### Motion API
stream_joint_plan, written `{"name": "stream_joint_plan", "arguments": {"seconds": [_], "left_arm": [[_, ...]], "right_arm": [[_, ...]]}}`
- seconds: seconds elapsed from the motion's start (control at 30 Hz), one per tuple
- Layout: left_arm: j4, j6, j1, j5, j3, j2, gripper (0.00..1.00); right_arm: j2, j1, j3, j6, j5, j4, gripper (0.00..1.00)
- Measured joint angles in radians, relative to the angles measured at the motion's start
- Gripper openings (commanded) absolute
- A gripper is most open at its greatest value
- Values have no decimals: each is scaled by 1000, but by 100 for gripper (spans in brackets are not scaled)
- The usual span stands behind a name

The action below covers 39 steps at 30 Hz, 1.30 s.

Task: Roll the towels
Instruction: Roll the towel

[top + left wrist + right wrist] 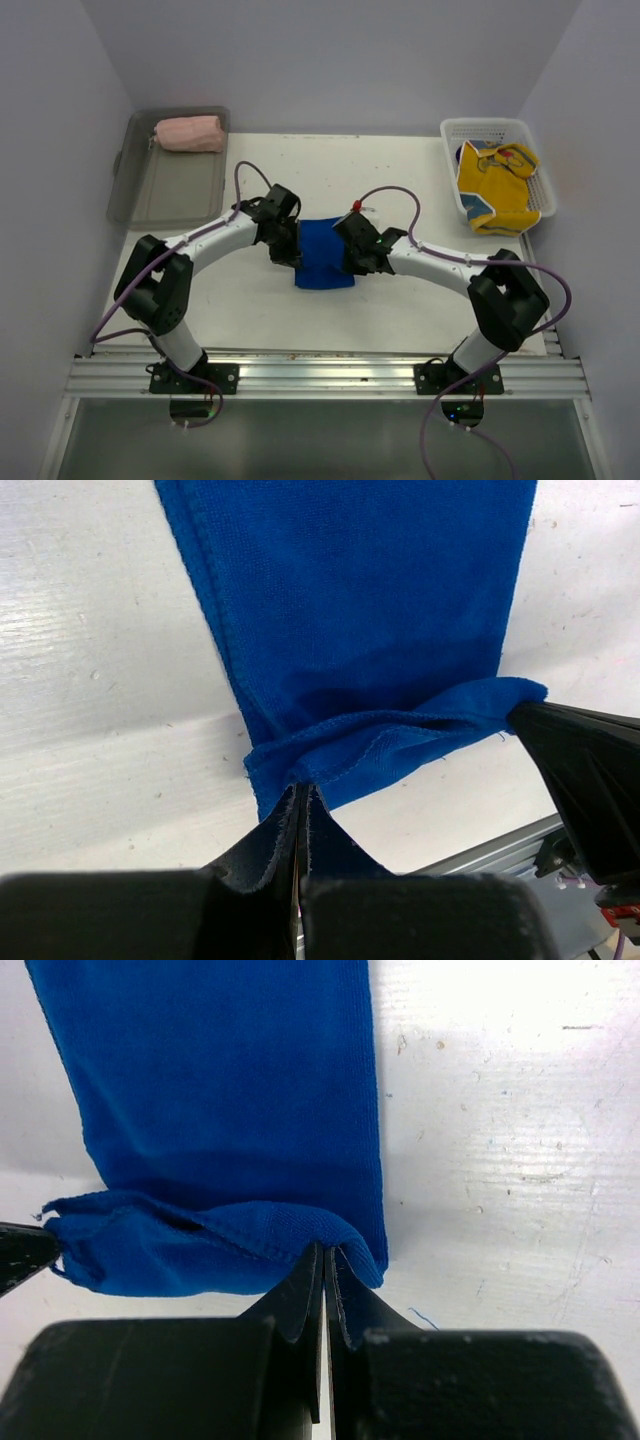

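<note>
Two grippers, left gripper (302, 790) and right gripper (325, 1250), clamp the corners of the blue towel's (324, 264) end hem, holding up a first small fold while the rest lies flat on the table (420, 300); both arms bend inward, wrists meeting over it. Roughly one of three looks done: the pink towel (190, 133) sits rolled in the grey tray (170, 198), the yellow towel (495, 185) crumpled in the white basket (482, 124).

Enclosure: your pale walls (330, 60) close three sides.
Surface: your white table (310, 165) is scuffed, speckled.
Front edge: aluminium rail (330, 378).
</note>
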Motion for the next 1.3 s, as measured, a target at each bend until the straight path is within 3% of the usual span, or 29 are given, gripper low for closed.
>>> {"name": "stream_joint_plan", "arguments": {"seconds": [0.53,0.6,0.63,0.67,0.8,0.9,0.97,1.0,1.03,1.3], "left_arm": [[-25,21,1,-63,80,121,0],[-27,29,1,-76,83,140,13],[-31,33,1,-84,87,146,18],[-35,37,1,-95,93,150,28],[-44,47,1,-140,144,148,41],[-48,56,1,-163,177,133,42],[-51,56,1,-170,183,108,36],[-53,53,1,-169,182,91,9],[-51,43,1,-166,175,71,0],[54,39,1,4,-48,-105,0]], "right_arm": [[97,-27,66,5,5,8,2],[112,-30,70,6,5,10,13],[115,-32,72,8,4,11,26],[116,-34,75,10,6,9,29],[112,-37,97,0,26,4,37],[73,-38,93,-1,53,-4,38],[28,-36,81,-1,64,-4,30],[2,-32,76,-1,70,-6,25],[-18,-27,74,-2,77,-7,18],[5,34,74,-10,74,-1,13]]}}
